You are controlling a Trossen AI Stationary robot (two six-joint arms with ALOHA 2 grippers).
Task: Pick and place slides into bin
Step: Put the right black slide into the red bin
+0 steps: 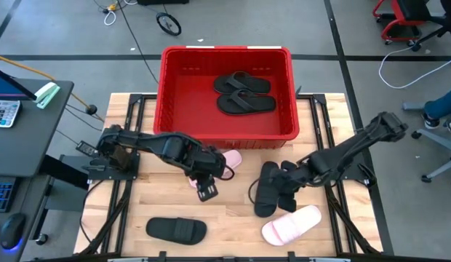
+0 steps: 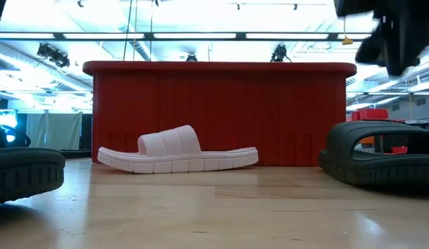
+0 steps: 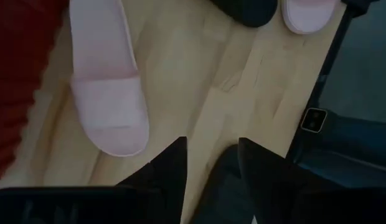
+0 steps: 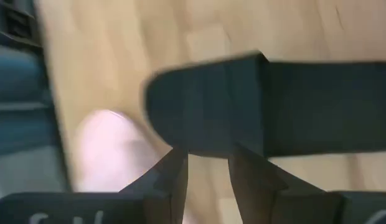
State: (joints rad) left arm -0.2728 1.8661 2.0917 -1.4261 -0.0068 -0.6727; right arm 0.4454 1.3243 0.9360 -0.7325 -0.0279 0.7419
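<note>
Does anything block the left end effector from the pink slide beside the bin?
Nothing visible does. The left end effector hovers by the pink slide, bare wood between them in the wrist view. The bin stands just beyond the slide.

My high view looks straight down on the whole tabletop (image 1: 233, 211), with the bin (image 1: 227, 138) toward 12 o'clock. My low view sits at tabletop level, facing the bin's wall (image 2: 221, 114) close up. Each wrist view looks down past its own fingers; both share a pink slide (image 3: 109, 99) with the overhead.
</note>
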